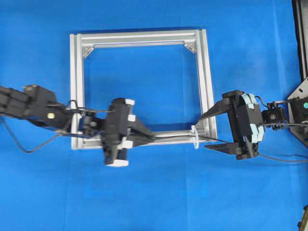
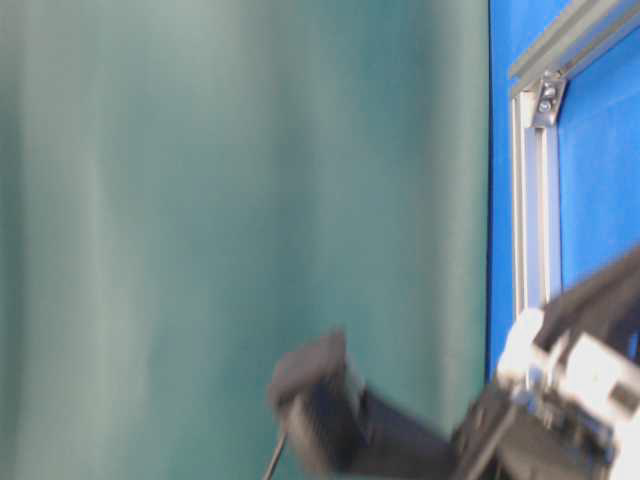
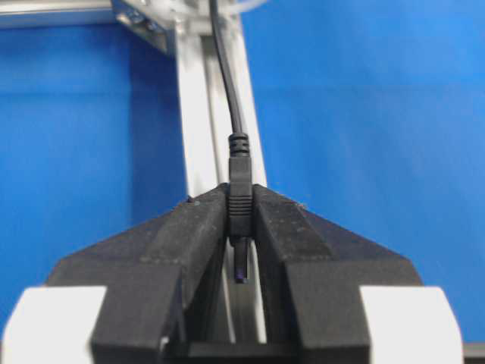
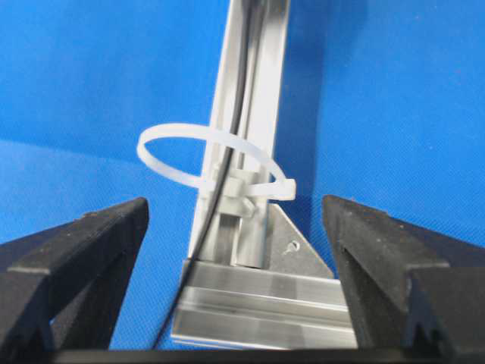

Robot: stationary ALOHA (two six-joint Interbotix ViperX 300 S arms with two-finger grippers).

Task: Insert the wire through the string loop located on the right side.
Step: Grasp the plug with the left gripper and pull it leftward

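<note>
Wire [image 4: 227,163] passes through string loop [image 4: 208,161].
Left gripper [image 3: 241,220] clamps the plug end; right gripper [image 4: 235,220] stands wide apart, empty.

Frame: a silver square frame of slotted aluminium bars [image 1: 207,82] lying flat on the work surface, its middle open so the cloth shows through.
Corner brackets: small triangular metal corner brackets with screws, one at the frame's upper right inner corner [image 1: 189,46] and one at the upper left; another shows close up in the right wrist view [image 4: 292,246].
Surface: a bright blue cloth-covered table [image 1: 154,192] spreading past every side of the frame.
Backdrop: a blurred teal-green curtain [image 2: 230,200] (folds barely readable) filling most of the table-level view.
Edge fixture: a dark upright bar [image 1: 299,33] at the overhead view's right margin.
</note>
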